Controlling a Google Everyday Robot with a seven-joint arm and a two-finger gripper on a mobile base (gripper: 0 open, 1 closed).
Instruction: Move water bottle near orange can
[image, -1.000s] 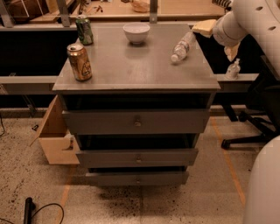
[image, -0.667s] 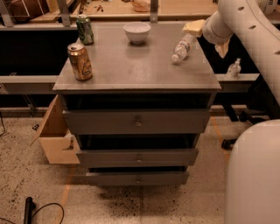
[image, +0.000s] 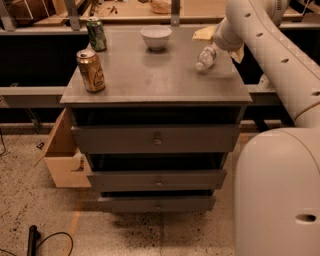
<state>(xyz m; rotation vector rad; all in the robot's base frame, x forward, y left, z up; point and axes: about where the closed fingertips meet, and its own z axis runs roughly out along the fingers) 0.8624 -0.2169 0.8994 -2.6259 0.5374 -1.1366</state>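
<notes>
Swinging inward, the gripper (image: 216, 45) arrived at the water bottle (image: 205, 58), its jaws open, orange can (image: 91, 70) well apart.

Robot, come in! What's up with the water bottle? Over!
Gripper at water bottle, right rear of cabinet top. Bottle lying down, orange can far off at front left. Bowl, green can stand behind the path.

A workshop: grey drawer cabinet (image: 150, 80), wooden workbench (image: 200, 9) behind, speckled floor (image: 30, 200), claw (image: 216, 44) over the cabinet's right edge.
</notes>
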